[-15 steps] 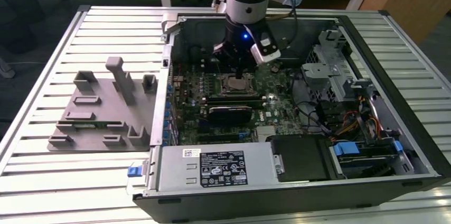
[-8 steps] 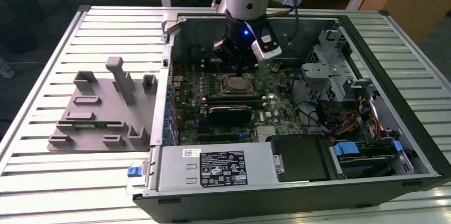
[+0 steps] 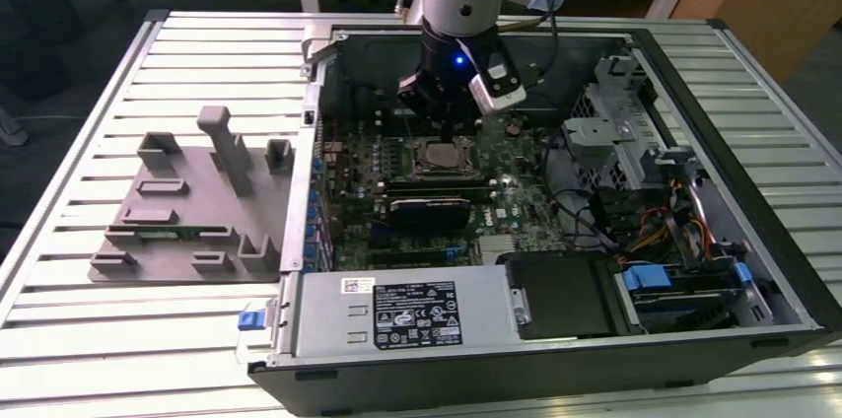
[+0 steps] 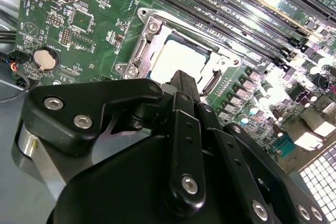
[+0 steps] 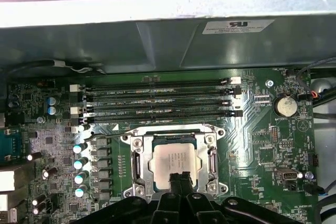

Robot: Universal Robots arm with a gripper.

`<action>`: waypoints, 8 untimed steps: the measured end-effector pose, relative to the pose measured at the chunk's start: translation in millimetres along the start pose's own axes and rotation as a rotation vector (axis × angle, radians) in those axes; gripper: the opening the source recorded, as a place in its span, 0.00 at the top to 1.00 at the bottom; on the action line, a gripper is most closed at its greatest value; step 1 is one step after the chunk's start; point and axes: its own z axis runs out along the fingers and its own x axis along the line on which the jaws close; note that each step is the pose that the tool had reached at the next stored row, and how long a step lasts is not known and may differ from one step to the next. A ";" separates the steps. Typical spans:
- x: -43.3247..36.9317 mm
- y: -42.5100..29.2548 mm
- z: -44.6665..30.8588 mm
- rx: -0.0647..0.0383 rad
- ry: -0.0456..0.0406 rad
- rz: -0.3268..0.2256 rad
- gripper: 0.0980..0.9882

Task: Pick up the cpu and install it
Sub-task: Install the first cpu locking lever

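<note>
Exterior view: my pincer (image 3: pixel 445 130), pressed together, hangs at 12 o'clock of the cpu (image 3: pixel 435 155) seated in its socket (image 3: pixel 410 160). Judged light, stiff, slick-lidded, fragile; grip opposite rims.

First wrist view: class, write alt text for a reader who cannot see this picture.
A silver cpu lies in its metal-framed socket on a green motherboard, with the shut black end effector at one edge of the chip. Long memory slots run alongside the socket, and a coin battery sits nearby.
</note>
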 end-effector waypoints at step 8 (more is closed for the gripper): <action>1.1 -0.1 -0.2 0.000 0.0001 0.000 0.99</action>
